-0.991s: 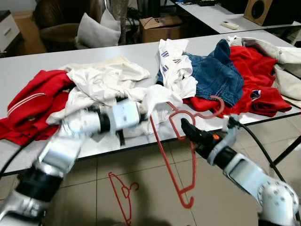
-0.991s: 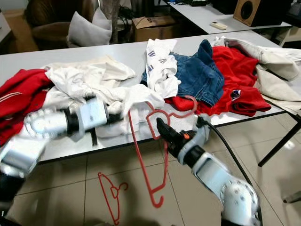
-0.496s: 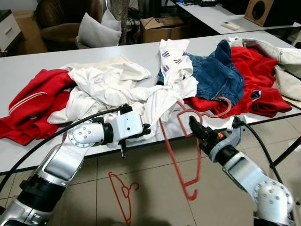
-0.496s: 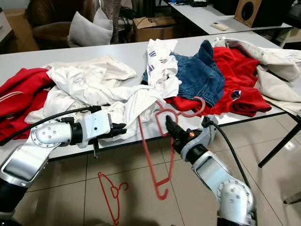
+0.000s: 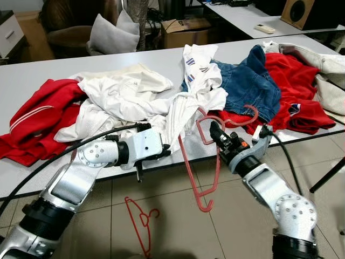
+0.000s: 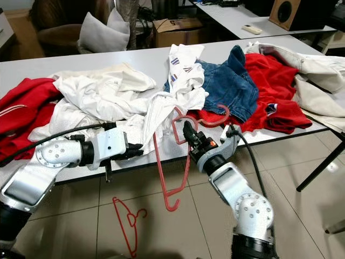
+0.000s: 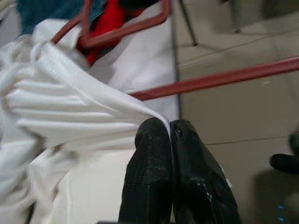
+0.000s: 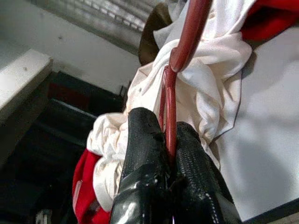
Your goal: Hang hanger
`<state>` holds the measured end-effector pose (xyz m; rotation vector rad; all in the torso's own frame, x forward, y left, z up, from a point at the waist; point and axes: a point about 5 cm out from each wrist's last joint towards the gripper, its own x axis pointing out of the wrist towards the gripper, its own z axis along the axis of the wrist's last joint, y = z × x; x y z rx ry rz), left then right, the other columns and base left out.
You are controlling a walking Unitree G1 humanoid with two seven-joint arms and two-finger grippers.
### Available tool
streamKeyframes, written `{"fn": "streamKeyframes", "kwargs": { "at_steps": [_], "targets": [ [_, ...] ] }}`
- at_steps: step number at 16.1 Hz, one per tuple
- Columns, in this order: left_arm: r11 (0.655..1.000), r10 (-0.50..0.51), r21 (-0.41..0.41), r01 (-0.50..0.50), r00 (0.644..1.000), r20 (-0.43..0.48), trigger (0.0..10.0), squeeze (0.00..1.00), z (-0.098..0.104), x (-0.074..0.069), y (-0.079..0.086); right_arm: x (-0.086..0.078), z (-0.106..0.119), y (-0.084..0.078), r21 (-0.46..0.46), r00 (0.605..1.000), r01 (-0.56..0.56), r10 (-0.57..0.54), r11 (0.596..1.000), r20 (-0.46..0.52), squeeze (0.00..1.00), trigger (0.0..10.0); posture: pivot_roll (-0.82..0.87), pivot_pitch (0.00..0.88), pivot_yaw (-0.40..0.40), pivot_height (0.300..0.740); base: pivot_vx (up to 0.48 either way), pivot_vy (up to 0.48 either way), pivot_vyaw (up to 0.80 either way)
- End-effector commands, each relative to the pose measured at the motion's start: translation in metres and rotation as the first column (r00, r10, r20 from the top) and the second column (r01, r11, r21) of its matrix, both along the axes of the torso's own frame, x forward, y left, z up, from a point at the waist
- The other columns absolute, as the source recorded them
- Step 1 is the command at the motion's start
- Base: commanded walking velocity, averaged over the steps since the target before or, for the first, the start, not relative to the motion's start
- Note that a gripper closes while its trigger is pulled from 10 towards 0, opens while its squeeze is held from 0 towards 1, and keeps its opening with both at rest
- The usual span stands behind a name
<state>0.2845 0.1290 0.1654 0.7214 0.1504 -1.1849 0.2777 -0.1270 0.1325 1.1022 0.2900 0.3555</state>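
Observation:
A red wire hanger (image 5: 186, 162) hangs tilted off the table's front edge, its hook (image 5: 253, 114) over the red and blue clothes. My right gripper (image 5: 214, 131) is shut on the hanger's neck; the right wrist view has the red wire (image 8: 187, 37) pinched between both fingers (image 8: 140, 154). A white garment (image 5: 183, 110) lies partly draped over the hanger's upper end. My left gripper (image 5: 164, 152) sits at the table edge, shut on a fold of that white garment (image 7: 70, 107). Its fingertips (image 7: 152, 140) meet on the cloth's hem, and the hanger's bar (image 7: 224, 79) crosses just beyond.
A second red hanger (image 5: 141, 221) lies on the tiled floor below. On the grey table (image 5: 32, 67) are a red garment (image 5: 38, 118) at left, blue jeans (image 5: 245, 86), another red garment (image 5: 294, 86) and a beige jacket (image 5: 323, 59). A black table leg (image 5: 326, 175) stands at right.
My right gripper has carried the hanger left, toward the white garment, and its lower end has swung left. The left gripper dipped slightly at the table edge, then held still on the cloth.

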Motion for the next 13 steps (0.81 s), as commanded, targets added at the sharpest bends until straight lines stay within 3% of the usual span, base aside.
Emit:
{"fn": "streamKeyframes", "kwargs": {
  "at_steps": [1,2,4,6,10,13],
  "targets": [
    [0.999,-0.050,0.001,0.050,0.998,-0.023,0.0,0.00,0.004,-0.004,-0.002,0.008,0.006,-0.005,0.019,0.998,0.054,-0.055,0.998,0.035,0.00,10.0,-0.13,0.000,0.054,0.710,0.000,0.000,0.00],
    [0.998,-0.058,-0.001,0.058,0.998,-0.035,0.0,0.00,0.004,-0.005,-0.003,0.010,0.006,-0.006,0.028,0.997,0.069,-0.070,0.997,0.035,0.00,10.0,-0.13,0.000,0.054,0.710,0.000,0.000,0.00],
    [0.996,-0.090,0.012,0.092,0.993,-0.080,0.0,0.00,0.001,-0.010,-0.003,0.021,0.008,-0.007,0.154,0.991,0.132,-0.135,0.979,0.009,0.00,10.0,-0.13,0.000,0.055,0.710,0.000,0.000,0.00],
    [0.990,-0.137,0.020,0.141,0.982,-0.131,0.0,0.00,-0.002,-0.016,-0.005,0.032,0.010,0.000,0.224,0.990,0.141,-0.144,0.964,-0.002,0.00,10.0,-0.12,0.000,0.054,0.710,0.000,0.000,0.00],
    [0.986,-0.163,0.000,0.167,0.965,-0.207,0.0,0.00,-0.003,-0.025,-0.005,0.049,0.004,0.009,0.237,0.987,0.163,-0.157,0.958,-0.043,0.00,10.0,-0.10,0.000,0.041,0.710,0.000,0.000,0.00],
    [0.982,-0.180,-0.104,0.160,0.957,-0.227,0.0,0.00,0.008,-0.027,-0.009,0.062,0.004,0.013,0.177,0.986,0.167,-0.164,0.970,-0.036,0.00,10.0,-0.10,0.000,0.039,0.710,0.000,0.000,0.00]
  ]
}}
